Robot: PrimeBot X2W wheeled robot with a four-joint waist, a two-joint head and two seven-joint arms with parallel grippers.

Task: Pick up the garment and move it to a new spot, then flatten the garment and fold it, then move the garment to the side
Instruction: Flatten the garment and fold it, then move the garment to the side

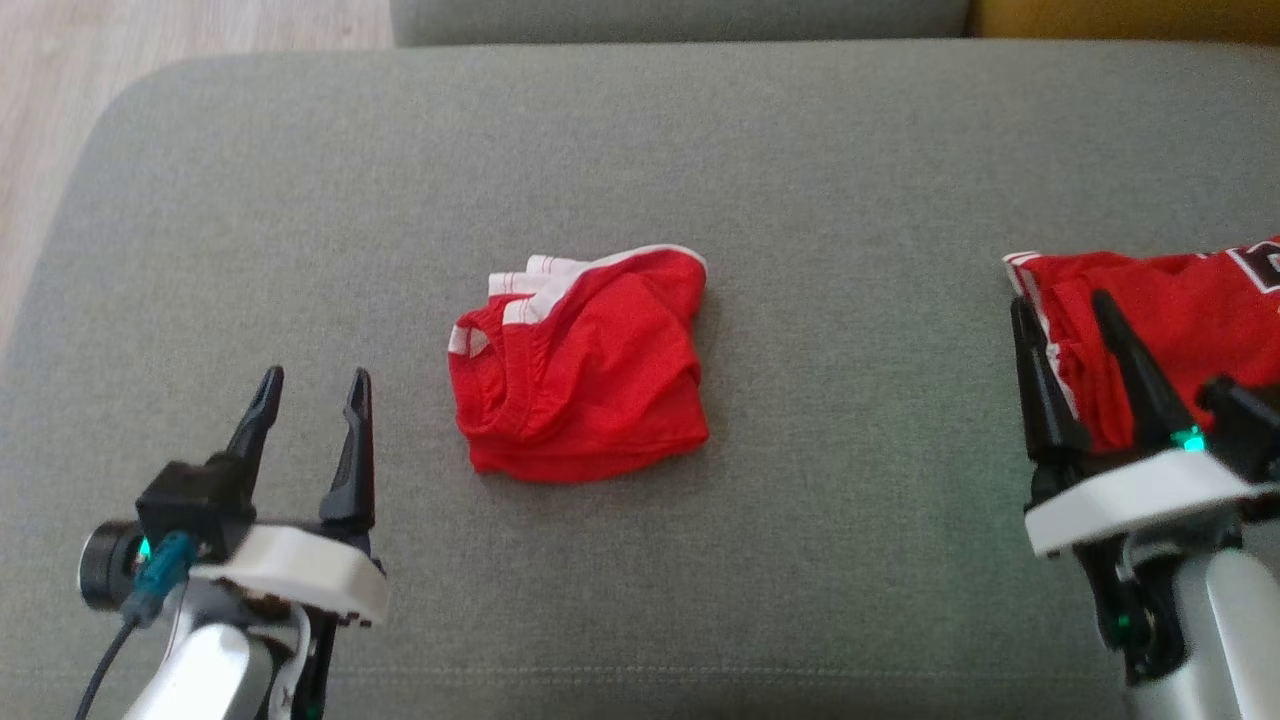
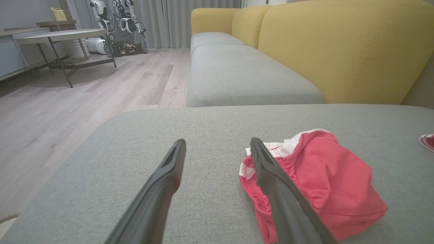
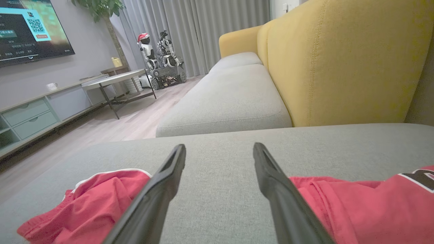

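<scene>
The garment [image 1: 585,375] lies before me in the middle of the grey cushion [image 1: 800,180], red and bunched into a loose, rumpled packet. White trim shows along its far-left edges, and a gathered waistband curves down its left side. Well apart, at my far right, a second garment [image 1: 1180,300], also red, lies folded, with white trim and a dark-and-white print.

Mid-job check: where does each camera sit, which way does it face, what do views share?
Head view: on the head, looking down at the grey cushion; red garment centred, second red garment right; left gripper, right gripper open.
Left wrist view: low, facing the yellow sofa back; own fingers, red garment right.
Right wrist view: same heading; own fingers between both garments.
All share the red garment.
</scene>
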